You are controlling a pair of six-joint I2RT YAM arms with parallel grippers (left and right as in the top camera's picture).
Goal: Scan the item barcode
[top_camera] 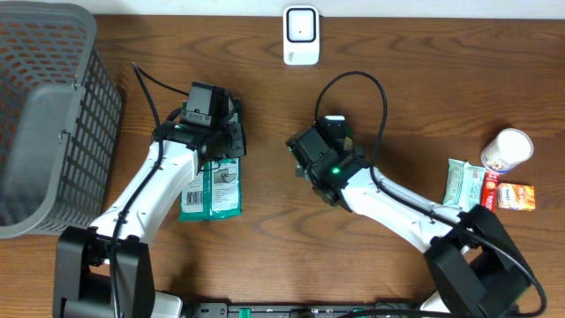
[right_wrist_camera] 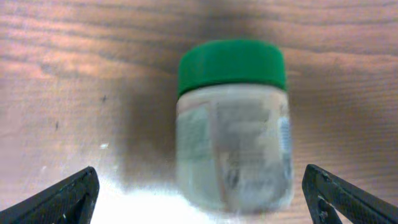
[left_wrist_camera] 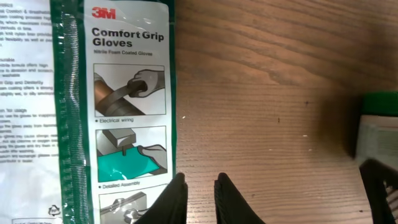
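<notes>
The green-lidded jar [right_wrist_camera: 233,137] lies on the table [top_camera: 265,221] between the wide-open fingers of the right pincer [right_wrist_camera: 199,180]. The left pincer [left_wrist_camera: 199,180], nearly closed on nothing, hovers at the edge of the 3M glove packet [left_wrist_camera: 124,93]; the white scanner [top_camera: 301,35] stands beyond both.

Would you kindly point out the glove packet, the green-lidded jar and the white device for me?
glove packet [left_wrist_camera: 124,81], left wrist view, on its printed front label.
green-lidded jar [right_wrist_camera: 233,140], right wrist view, on its clear body.
white device [top_camera: 301,35], overhead view, on its front face.
</notes>
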